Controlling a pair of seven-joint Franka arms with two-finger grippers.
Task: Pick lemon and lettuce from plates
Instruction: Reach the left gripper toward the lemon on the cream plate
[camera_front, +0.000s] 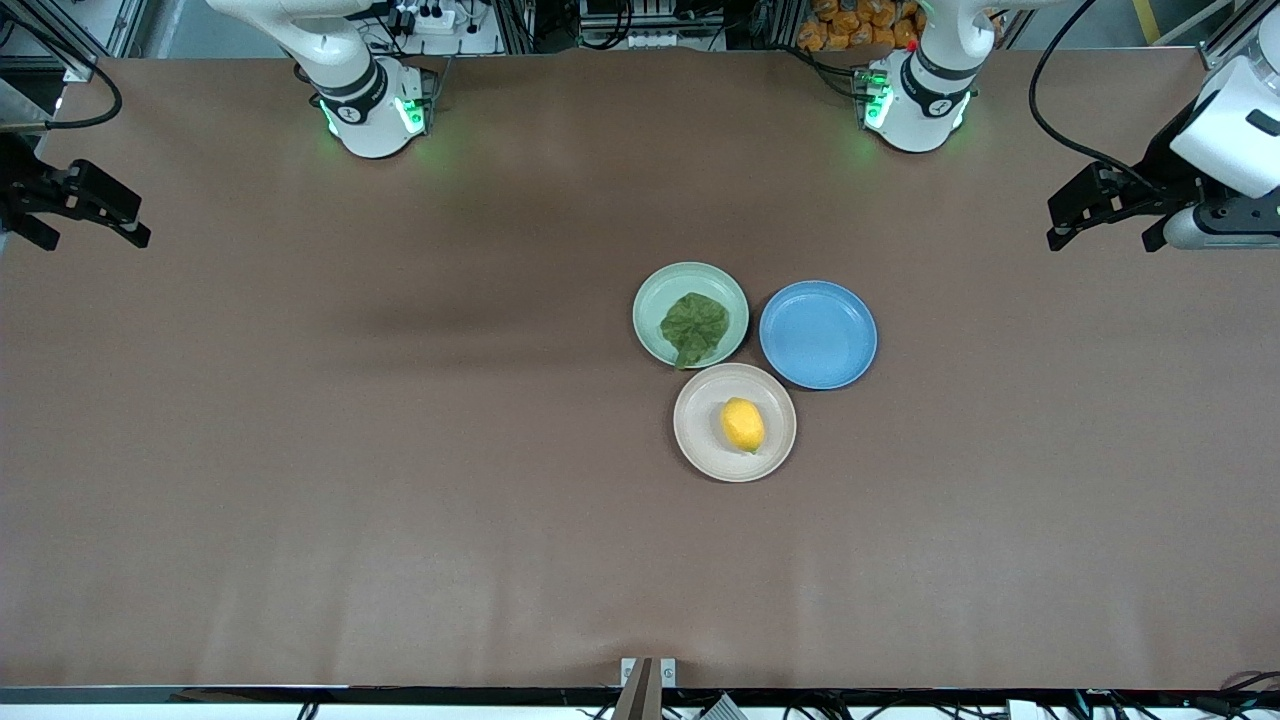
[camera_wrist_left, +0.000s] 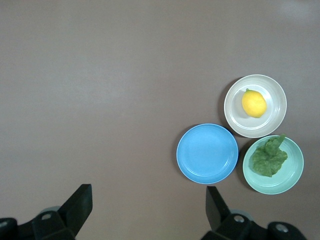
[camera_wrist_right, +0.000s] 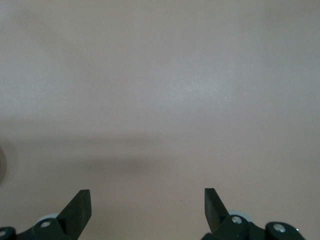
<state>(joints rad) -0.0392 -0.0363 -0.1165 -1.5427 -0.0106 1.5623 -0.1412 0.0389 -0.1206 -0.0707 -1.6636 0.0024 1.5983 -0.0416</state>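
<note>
The yellow lemon (camera_front: 742, 424) lies on the beige plate (camera_front: 700, 445), the plate nearest the front camera. The dark green lettuce (camera_front: 694, 326) lies on the mint green plate (camera_front: 652, 298). The left wrist view also shows the lemon (camera_wrist_left: 254, 103), its beige plate (camera_wrist_left: 234, 116), the lettuce (camera_wrist_left: 269, 156) and the mint plate (camera_wrist_left: 295, 174). My left gripper (camera_front: 1100, 235) (camera_wrist_left: 148, 200) is open and empty, up over the left arm's end of the table, well apart from the plates. My right gripper (camera_front: 90, 235) (camera_wrist_right: 147, 200) is open and empty over the right arm's end, above bare brown table.
An empty blue plate (camera_front: 818, 334) sits close beside the other two plates, toward the left arm's end; it also shows in the left wrist view (camera_wrist_left: 207, 153). The brown table surface (camera_front: 400, 450) spreads wide around the three plates.
</note>
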